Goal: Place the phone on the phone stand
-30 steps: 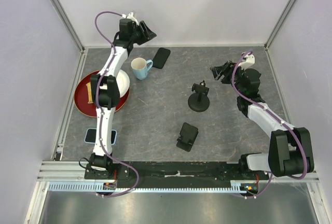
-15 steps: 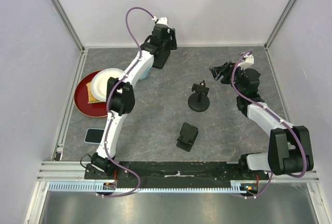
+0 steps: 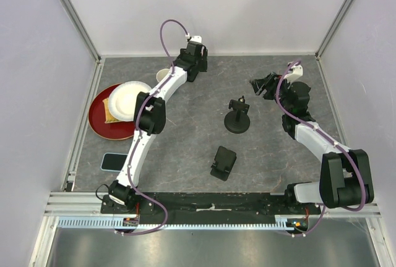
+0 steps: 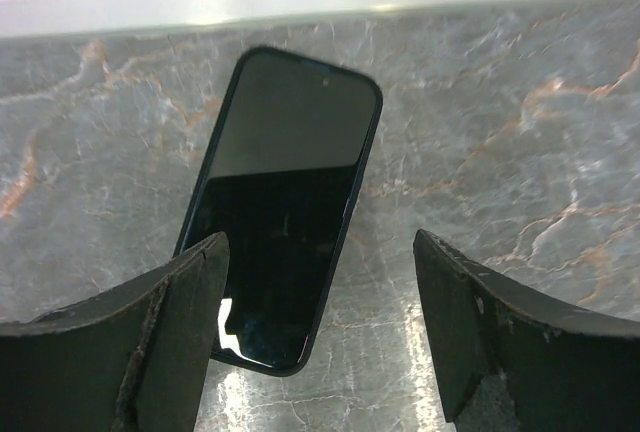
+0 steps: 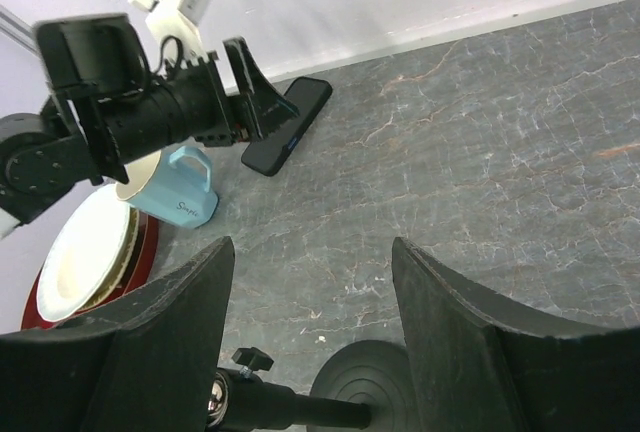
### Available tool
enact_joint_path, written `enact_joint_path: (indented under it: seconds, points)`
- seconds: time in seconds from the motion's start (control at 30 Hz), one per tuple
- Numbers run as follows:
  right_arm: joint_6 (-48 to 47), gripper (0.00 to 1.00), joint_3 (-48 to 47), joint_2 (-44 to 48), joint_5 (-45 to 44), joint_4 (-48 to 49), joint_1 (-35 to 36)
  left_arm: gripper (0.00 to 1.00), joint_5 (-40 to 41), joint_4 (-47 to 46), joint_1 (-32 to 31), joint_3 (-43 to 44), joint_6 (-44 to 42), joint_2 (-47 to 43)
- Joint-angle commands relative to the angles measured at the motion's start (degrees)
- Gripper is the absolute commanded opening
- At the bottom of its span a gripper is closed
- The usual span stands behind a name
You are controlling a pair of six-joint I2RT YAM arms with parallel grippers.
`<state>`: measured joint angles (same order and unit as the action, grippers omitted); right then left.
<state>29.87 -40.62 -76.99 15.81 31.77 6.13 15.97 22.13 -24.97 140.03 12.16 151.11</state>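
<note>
One: Half a second ago the left arm was higher. Now we log the left gripper (image 3: 193, 63) down over the desk's far edge. A full second back it sat toward the far edge, left of centre, beyond the mug (image 3: 162, 75).

Two: Agreed. Where do we put the phone (image 4: 285, 207)?

One: Flat on the desk, screen up, at the far edge left of centre, same spot in all three looks. From the left wrist it lies between the spread fingers (image 4: 170, 322), skewed to them. One finger overlaps its near corner in view; contact not certain.

Two: So that hand is released, holding nothing. And the right gripper (image 5: 312, 252)?

One: Spread wide too, empty, parked toward the far right corner. No movement there.

Two: Meaning for the task?

One: We judge the reach about done and the grasp not begun. Two stands wait mid-desk: the round-based holder (image 3: 237, 117) and the low black stand (image 3: 223, 162) nearer us. We can't tell which is meant. A second phone (image 3: 112, 161) lies by the left edge.
</note>
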Motion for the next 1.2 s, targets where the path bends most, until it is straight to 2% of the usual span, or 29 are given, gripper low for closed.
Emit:
enact_joint_path:
  seconds: [0.0,0.27,0.47,1.0,1.17]
  points:
    - [0.81,0.71,-0.25,-0.7,1.32,3.65,-0.42,0.81,-1.11,2.29,0.71,4.11,-0.66,1.2]
    - [0.98,0.71,-0.25,-1.23,1.85,3.91,-0.33,0.82,0.56,2.74,1.24,4.47,-1.62,2.26]
    - [1.33,0.71,-0.25,-1.67,2.03,4.44,-0.33,0.8,-3.31,4.32,3.53,4.55,2.51,2.7]
    - [2.04,0.71,-0.25,-2.64,2.73,5.14,-0.33,0.76,-3.75,3.27,4.67,6.4,11.12,4.1]
    - [2.12,0.71,-0.25,-2.73,2.73,5.23,-0.33,0.71,-3.84,1.87,4.76,5.52,14.99,4.02]
